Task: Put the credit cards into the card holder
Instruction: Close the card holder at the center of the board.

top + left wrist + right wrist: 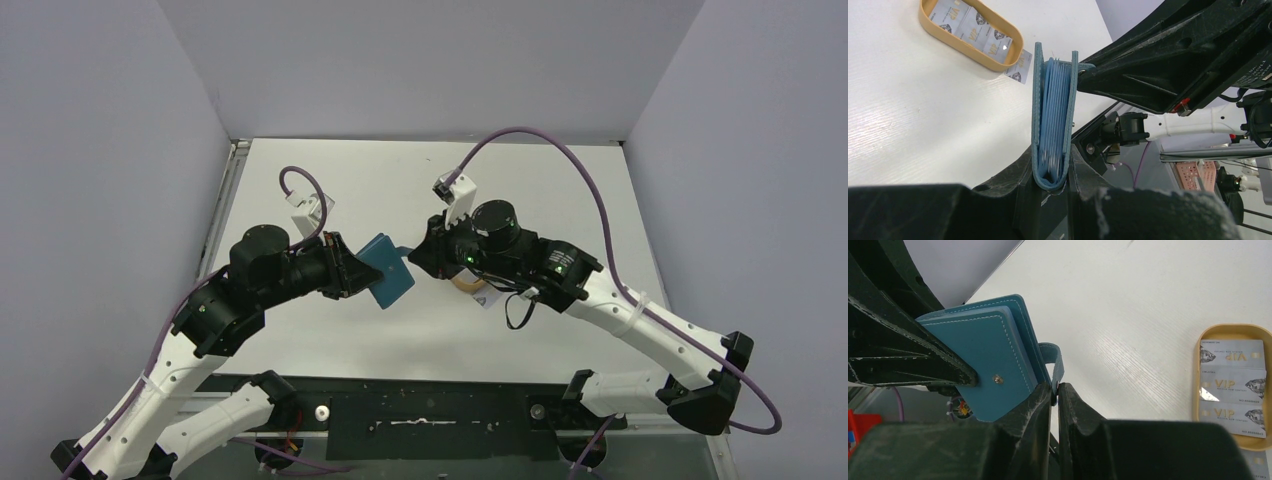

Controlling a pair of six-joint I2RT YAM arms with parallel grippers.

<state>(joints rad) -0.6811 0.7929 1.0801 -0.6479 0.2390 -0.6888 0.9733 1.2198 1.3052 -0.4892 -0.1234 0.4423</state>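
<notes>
The teal card holder (388, 268) hangs above the table between the two arms. My left gripper (1052, 170) is shut on its folded spine, and the light blue pockets (1054, 110) stand edge-on between the covers. My right gripper (1054, 390) is shut on the snap tab (1054, 362) at the cover's edge. Three silvery credit cards (1232, 385) lie side by side in the orange-tan tray (1228, 329). One more card (1018, 70) lies on the table just outside the tray.
The oval tray (468, 287) sits on the white table under the right wrist, mostly hidden in the top view. A loose card (487, 298) pokes out beside it. Grey walls close in the table on three sides.
</notes>
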